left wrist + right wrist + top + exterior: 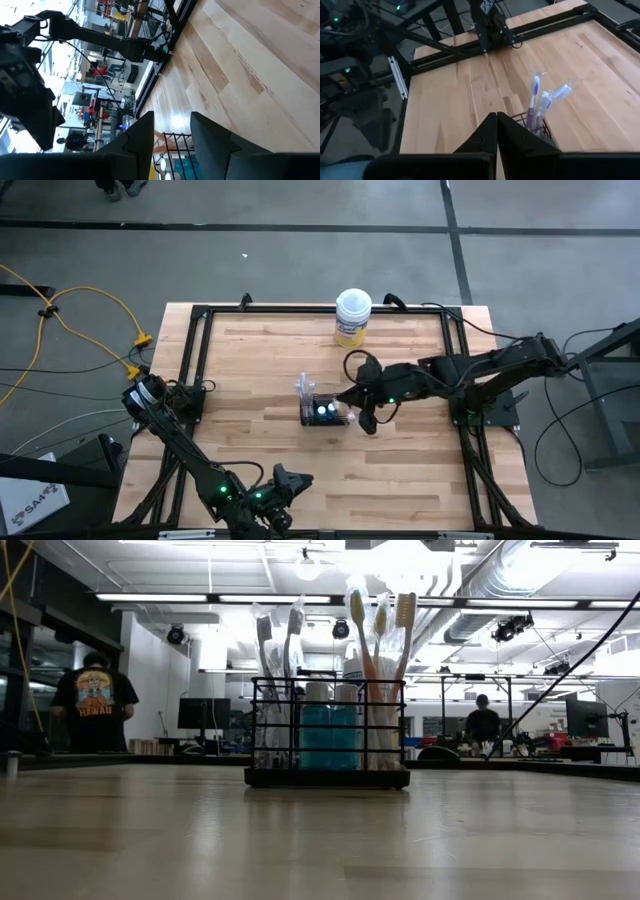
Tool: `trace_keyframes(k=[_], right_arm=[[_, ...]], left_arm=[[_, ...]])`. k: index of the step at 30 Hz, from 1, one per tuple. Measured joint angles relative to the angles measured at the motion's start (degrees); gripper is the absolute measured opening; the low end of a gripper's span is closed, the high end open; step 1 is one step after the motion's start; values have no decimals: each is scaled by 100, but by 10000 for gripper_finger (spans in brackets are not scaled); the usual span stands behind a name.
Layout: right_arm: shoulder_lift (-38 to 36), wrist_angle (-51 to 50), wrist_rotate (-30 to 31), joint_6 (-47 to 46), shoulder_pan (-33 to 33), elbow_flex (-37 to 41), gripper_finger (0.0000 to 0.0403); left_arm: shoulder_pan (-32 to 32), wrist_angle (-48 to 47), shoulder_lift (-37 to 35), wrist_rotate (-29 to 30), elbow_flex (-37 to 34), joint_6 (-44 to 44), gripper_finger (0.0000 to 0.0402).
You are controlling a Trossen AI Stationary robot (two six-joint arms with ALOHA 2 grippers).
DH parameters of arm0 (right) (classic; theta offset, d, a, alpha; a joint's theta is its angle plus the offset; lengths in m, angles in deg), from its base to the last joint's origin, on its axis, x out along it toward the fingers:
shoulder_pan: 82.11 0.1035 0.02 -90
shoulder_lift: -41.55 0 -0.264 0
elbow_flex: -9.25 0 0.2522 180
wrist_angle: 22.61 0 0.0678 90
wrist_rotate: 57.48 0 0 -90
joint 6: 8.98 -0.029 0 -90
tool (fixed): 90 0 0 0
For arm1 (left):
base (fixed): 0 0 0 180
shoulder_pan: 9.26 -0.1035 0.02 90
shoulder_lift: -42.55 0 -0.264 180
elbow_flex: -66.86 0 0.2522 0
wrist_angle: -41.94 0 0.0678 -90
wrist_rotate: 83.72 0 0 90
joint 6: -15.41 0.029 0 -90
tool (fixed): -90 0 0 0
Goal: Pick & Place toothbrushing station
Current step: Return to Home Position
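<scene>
— Where is the black wire-mesh rectangular holder?
— Upright, mid pale wooden table, holding slim pale toothbrushes and two teal white-capped tubes.
— The right gripper?
— Just right of it, fingers clenched on nothing. Whether it touches the holder, I can't tell.
— The left gripper?
— At the near edge, fingers parted, empty. A white-lidded yellow round tub stands at the far edge.
</scene>
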Motion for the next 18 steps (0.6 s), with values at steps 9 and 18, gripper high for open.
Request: trace_keyframes(k=[9, 18], right_arm=[[-30, 335, 325, -156, 198, 0, 2], [-60, 282, 1316, 13, 682, 1, 2]], left_arm=[[-78, 61, 0, 255, 0, -902, 122], [-390, -1440, -772, -182, -2, -2913, 122]])
